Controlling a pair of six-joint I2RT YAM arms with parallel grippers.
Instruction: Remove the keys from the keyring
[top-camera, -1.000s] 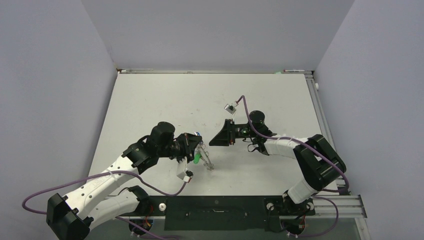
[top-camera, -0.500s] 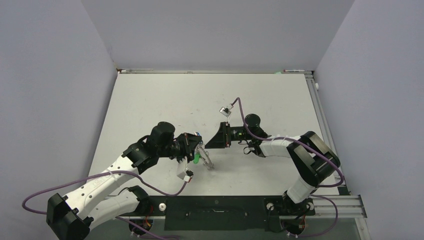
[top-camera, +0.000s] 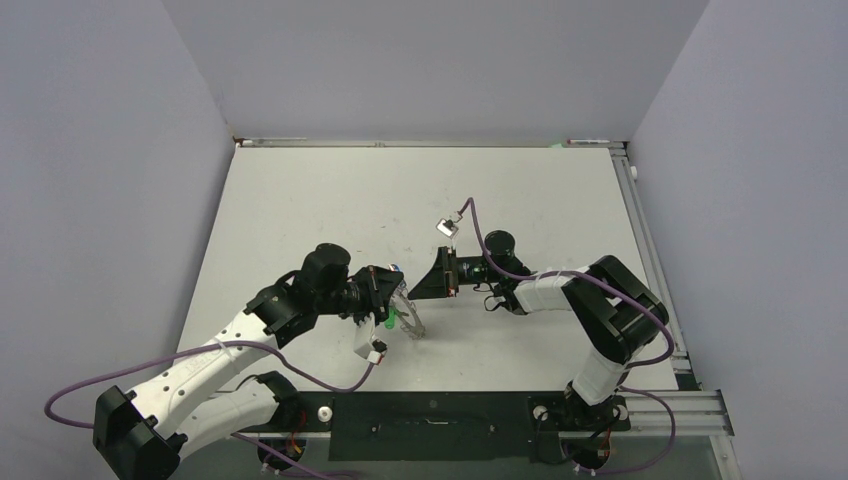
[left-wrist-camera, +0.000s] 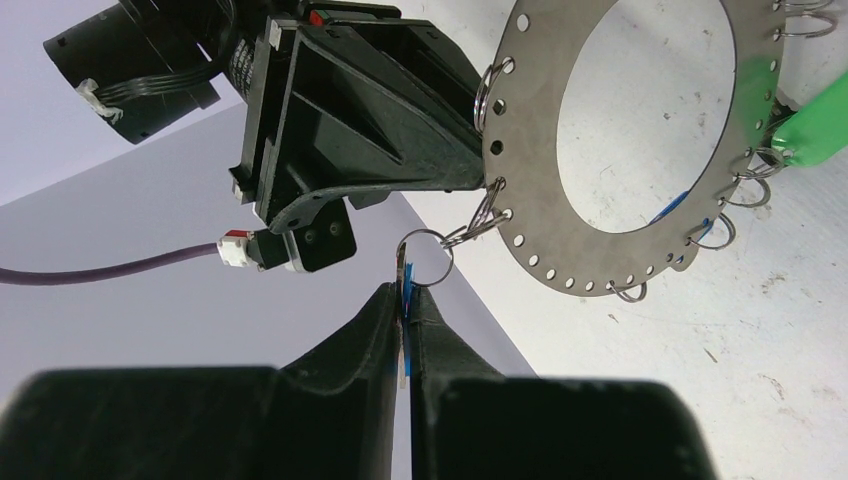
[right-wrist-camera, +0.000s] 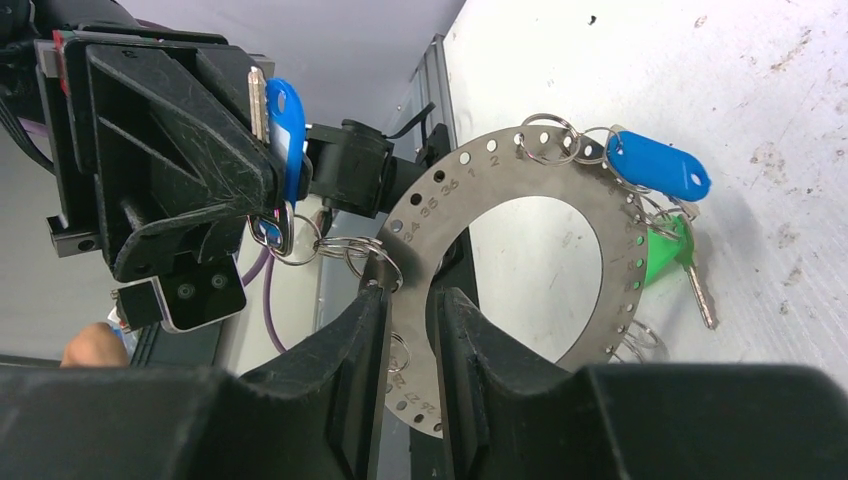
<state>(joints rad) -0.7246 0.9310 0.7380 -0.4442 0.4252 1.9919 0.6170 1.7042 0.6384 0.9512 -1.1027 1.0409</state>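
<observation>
Reading the overhead view first, we note the left arm stretched diagonally out from its base, wrist rolled, with the left gripper (top-camera: 392, 296) pointing toward the right gripper (top-camera: 420, 288). The right arm is folded sharply at the elbow, forearm low over the table (top-camera: 330, 200), its tips almost meeting the left's. The keyring (top-camera: 410, 318) hangs tilted just below and between the two; we cannot tell if its lower edge touches the tabletop. Overhead resolves no finger state. Left wrist view: left fingers pressed together on the thin edge of a blue key (left-wrist-camera: 405, 300), from which small wire loops (left-wrist-camera: 470, 228) chain up to the ring's rim. A green key (left-wrist-camera: 805, 130) hangs on the side of the ring far from this gripper. Right wrist view adds what that one hides: the held key's broad blue head, and a second blue key (right-wrist-camera: 655, 165) on the rim beyond the right fingers (right-wrist-camera: 355, 340), beside the green one. Those fingers stand narrowly apart with the ring's band in the gap; we cannot tell whether they clamp it.
</observation>
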